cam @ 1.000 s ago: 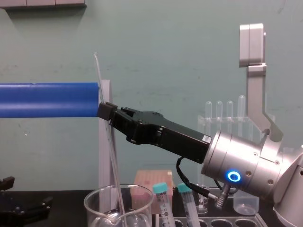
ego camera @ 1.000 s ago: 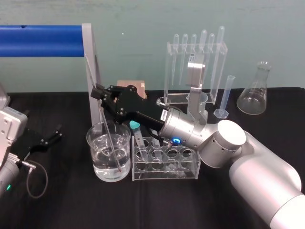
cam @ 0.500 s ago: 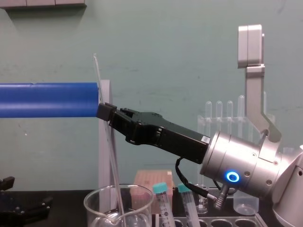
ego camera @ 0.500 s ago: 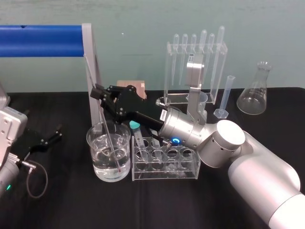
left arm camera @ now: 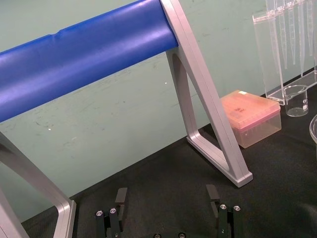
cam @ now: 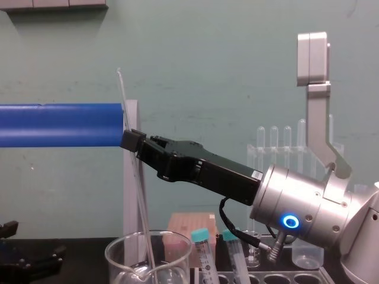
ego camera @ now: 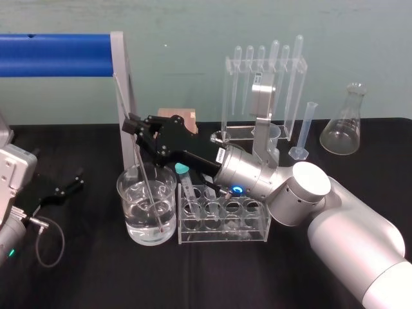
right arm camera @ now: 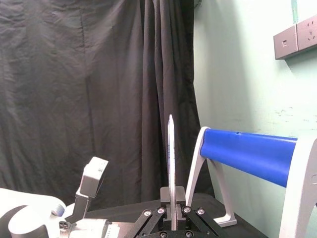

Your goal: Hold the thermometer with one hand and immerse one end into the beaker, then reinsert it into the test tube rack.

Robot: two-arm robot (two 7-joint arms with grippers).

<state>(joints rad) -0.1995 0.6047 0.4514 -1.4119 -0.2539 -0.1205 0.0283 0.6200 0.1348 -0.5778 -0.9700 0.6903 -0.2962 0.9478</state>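
The thermometer [ego camera: 138, 154], a long thin glass rod, leans with its lower end in the water of the wide glass beaker [ego camera: 131, 207] and its top up by the grey frame post. My right gripper [ego camera: 132, 126] is shut on it partway up, above the beaker's rim. In the chest view the thermometer [cam: 135, 177] runs from the right gripper [cam: 130, 141] down into the beaker [cam: 116, 255]. In the right wrist view the thermometer [right arm camera: 171, 163] stands between the closed fingers. The test tube rack [ego camera: 222, 234] sits just right of the beaker. My left gripper [ego camera: 63, 185] rests open at the table's left.
Two teal-capped tubes [cam: 201, 238] stand in the rack. A blue bar on a grey frame [ego camera: 121, 77] stands behind and to the left of the beaker. Behind stand a pipette stand [ego camera: 264, 90], a graduated cylinder [ego camera: 308, 129], a flask [ego camera: 346, 129], a small beaker [left arm camera: 296, 99] and a pink box [left arm camera: 252, 116].
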